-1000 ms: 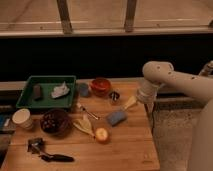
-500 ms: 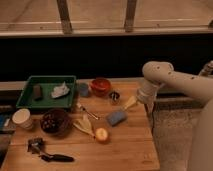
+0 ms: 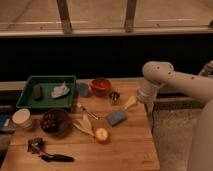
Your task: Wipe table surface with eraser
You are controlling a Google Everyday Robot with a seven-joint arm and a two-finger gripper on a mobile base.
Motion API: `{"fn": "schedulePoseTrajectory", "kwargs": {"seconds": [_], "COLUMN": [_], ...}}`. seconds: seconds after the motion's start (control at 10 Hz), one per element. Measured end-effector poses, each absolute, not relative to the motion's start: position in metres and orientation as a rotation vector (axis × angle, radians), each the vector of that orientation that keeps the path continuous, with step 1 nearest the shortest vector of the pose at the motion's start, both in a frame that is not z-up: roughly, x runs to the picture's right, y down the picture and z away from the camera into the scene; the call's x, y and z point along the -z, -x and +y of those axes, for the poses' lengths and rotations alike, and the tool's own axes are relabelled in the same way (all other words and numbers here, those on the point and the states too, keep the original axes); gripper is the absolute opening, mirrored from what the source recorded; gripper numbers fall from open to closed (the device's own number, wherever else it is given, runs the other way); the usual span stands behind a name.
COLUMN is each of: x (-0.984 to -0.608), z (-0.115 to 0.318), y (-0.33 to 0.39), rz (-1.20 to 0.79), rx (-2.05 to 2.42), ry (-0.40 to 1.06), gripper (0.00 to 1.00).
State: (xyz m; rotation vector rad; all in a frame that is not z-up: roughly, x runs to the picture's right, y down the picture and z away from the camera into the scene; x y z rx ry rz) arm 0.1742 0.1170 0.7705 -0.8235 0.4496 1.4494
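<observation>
A dark block-shaped eraser (image 3: 37, 91) lies in the left part of the green tray (image 3: 30, 103) at the table's back left. My gripper (image 3: 131, 103) hangs at the end of the white arm (image 3: 157, 75) over the right side of the wooden table (image 3: 125, 150), far from the tray. A pale yellowish piece shows at its tip. A blue sponge-like block (image 3: 116, 117) lies on the table just below and left of the gripper.
The tray also holds crumpled white cloth (image 3: 60, 90). On the table are a red bowl (image 3: 100, 85), a small metal cup (image 3: 114, 96), a blue cup (image 3: 83, 89), a dark bowl (image 3: 53, 121), a white cup (image 3: 21, 118), a banana peel (image 3: 84, 125), an apple (image 3: 102, 134) and a black tool (image 3: 55, 157).
</observation>
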Motion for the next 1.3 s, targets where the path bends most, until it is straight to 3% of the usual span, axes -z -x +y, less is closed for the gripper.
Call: {"fn": "schedulePoseTrajectory", "kwargs": {"seconds": [0.6, 1.3], "x": [-0.763, -0.737], "z": [0.097, 0.024], "y": [-0.147, 0.033], "rz": [0.348, 0.028], "rx": [-1.388, -1.077], "ry": [0.774, 0.679], "gripper": [0.8, 0.8]}}
